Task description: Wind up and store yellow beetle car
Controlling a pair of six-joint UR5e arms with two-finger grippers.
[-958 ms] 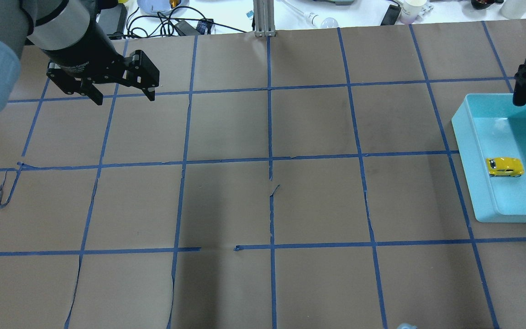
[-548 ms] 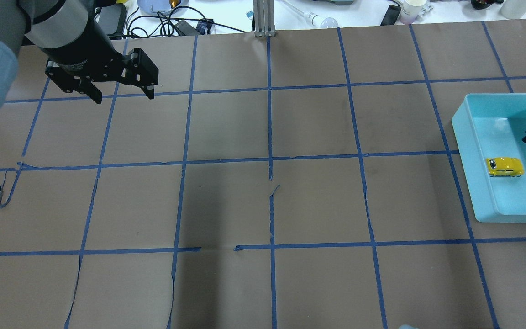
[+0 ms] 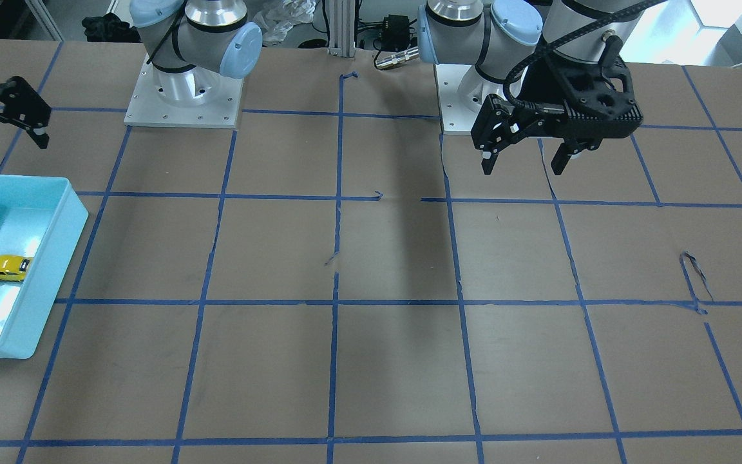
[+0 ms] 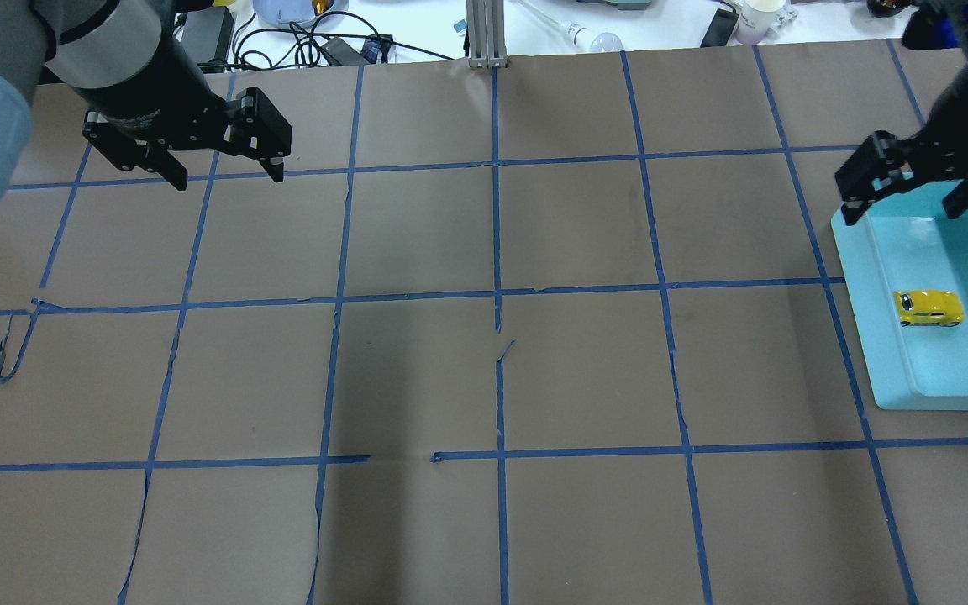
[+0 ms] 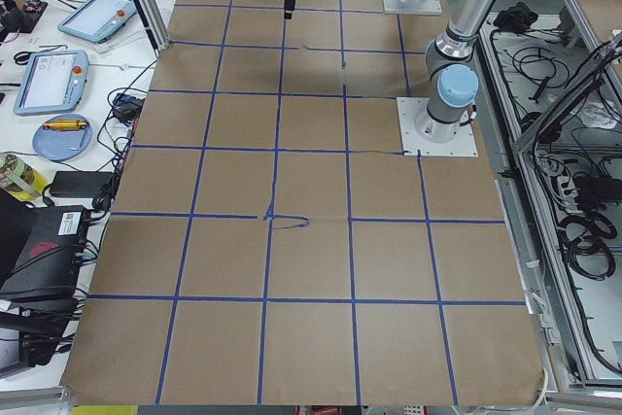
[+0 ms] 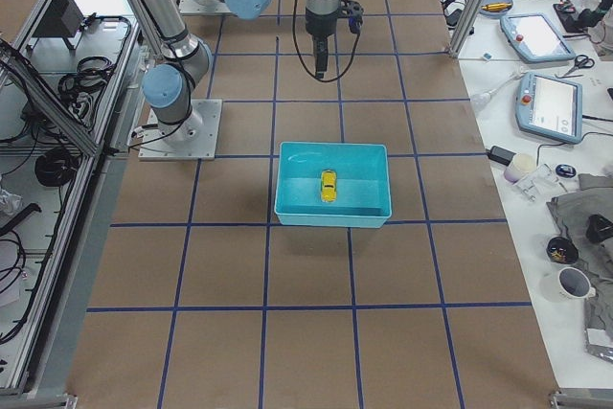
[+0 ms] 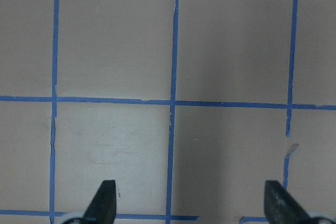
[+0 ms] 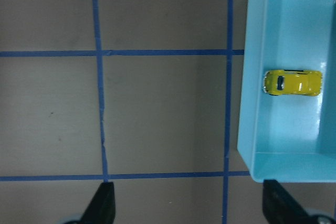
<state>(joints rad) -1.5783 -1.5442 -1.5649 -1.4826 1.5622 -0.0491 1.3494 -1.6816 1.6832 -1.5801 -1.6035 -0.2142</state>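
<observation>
The yellow beetle car (image 4: 928, 307) lies alone on the floor of a light-blue tray (image 4: 858, 311) at the table's right end. It also shows in the front view (image 3: 6, 269), the right side view (image 6: 329, 185) and the right wrist view (image 8: 292, 82). My right gripper (image 4: 900, 212) is open and empty. It hangs raised over the tray's far left corner, apart from the car. My left gripper (image 4: 228, 179) is open and empty, high over the far left of the table. In the left wrist view (image 7: 191, 203) there is only bare paper between its fingertips.
The table is brown paper with a blue tape grid, torn in places (image 4: 9, 353). Cables, a cup (image 4: 760, 18) and other clutter lie beyond the far edge. Both arm bases (image 3: 181, 96) stand at the robot's side. The tray's walls (image 3: 55, 264) rise around the car.
My right gripper has risen higher above the tray, turned, and now sits over the tray's far left corner. The car has not moved. The left gripper has barely shifted.
</observation>
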